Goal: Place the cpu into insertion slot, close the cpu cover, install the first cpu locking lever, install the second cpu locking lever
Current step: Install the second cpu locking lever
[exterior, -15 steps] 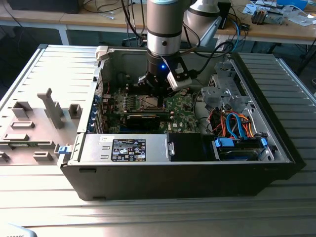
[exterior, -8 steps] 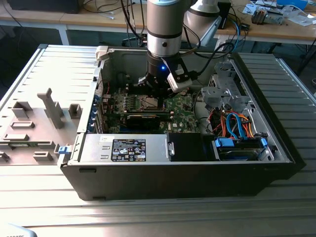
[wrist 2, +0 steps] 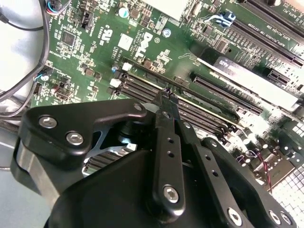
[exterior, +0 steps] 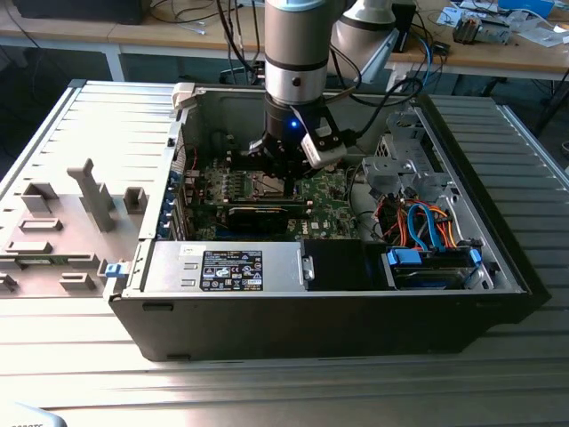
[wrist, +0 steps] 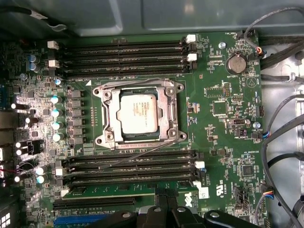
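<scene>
first wrist view looks straight down on the green circuit board (wrist: 209, 95), where the cpu (wrist: 137, 113) lies flat in the insertion slot (wrist: 138, 92), its silver-grey top showing through the window of the cpu cover (wrist: 167, 110). the cover lies down flat around the chip. a thin wire-like locking lever (wrist: 135, 158) slants across the long black memory slots (wrist: 128, 168) just beside the socket, apart from the cover. more memory slots (wrist: 123, 58) run along the socket's other side.

the claw (wrist: 162, 194) pokes into this picture's edge, its black tips close together near the lower memory slots. in the second wrist view the claw (wrist 2: 167, 92) is drawn narrow, its fingertips (wrist 2: 163, 95) meeting with nothing held between them, hovering just over the memory slots (wrist 2: 156, 97).

in the exterior view the arm (exterior: 298, 53) reaches down into the open computer case (exterior: 311, 329), which lies on the ribbed metal table (exterior: 98, 133). the claw (exterior: 276, 169) hangs just above the circuit board (exterior: 324, 196), near the socket (exterior: 267, 185). grey plastic fixtures (exterior: 93, 191) stand on the table toward the exterior view's left.
</scene>
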{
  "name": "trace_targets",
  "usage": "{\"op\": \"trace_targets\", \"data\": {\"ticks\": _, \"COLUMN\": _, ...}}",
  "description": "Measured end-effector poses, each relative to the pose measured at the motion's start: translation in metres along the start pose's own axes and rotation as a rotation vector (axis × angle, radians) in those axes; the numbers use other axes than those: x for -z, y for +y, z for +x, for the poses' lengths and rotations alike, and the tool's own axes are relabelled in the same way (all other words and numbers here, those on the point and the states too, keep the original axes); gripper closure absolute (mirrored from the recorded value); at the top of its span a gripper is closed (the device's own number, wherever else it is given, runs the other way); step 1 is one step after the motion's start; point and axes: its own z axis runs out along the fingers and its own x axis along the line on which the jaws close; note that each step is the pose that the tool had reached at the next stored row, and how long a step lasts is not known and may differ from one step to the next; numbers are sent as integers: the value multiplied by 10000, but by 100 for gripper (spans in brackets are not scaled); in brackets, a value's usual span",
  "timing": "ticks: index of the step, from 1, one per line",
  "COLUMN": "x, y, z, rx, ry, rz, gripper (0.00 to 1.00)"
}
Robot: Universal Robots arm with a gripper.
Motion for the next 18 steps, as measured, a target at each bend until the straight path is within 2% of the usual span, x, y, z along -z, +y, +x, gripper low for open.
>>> {"op": "trace_targets", "data": {"ticks": 18, "x": -5, "y": -92, "z": -5, "rx": 0, "ry": 0, "rz": 0, "gripper": 89}}
